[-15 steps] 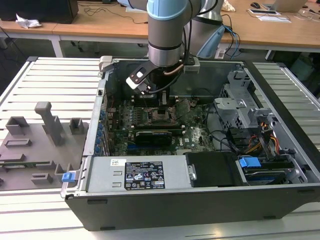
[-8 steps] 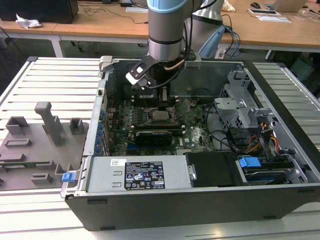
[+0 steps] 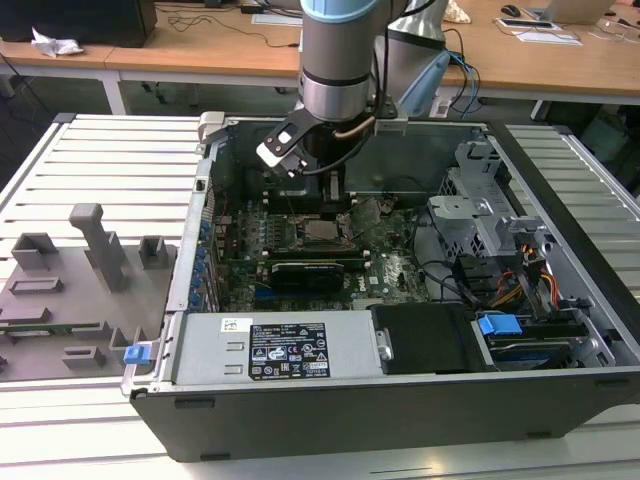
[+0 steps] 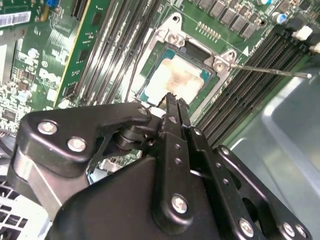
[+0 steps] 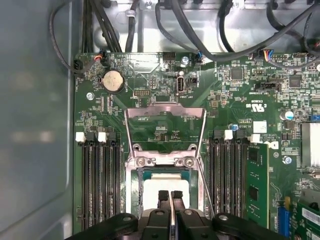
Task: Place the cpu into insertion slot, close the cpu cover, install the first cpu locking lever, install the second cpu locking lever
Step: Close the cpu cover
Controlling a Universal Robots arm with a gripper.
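Exterior view elevated, looking down into computer case (image 3: pixel 400 410), both wrist views close above insertion slot (image 5: pixel 134 190)

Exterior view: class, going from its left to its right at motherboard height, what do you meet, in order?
Grey upright fixture block → blue clips along the case wall → cpu sitting in its socket → silver drive cage.

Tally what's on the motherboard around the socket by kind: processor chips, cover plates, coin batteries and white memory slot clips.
cpu: 1
cpu cover: 1
coin battery: 1
white memory-slot clips: at least 6
Total: at least 9
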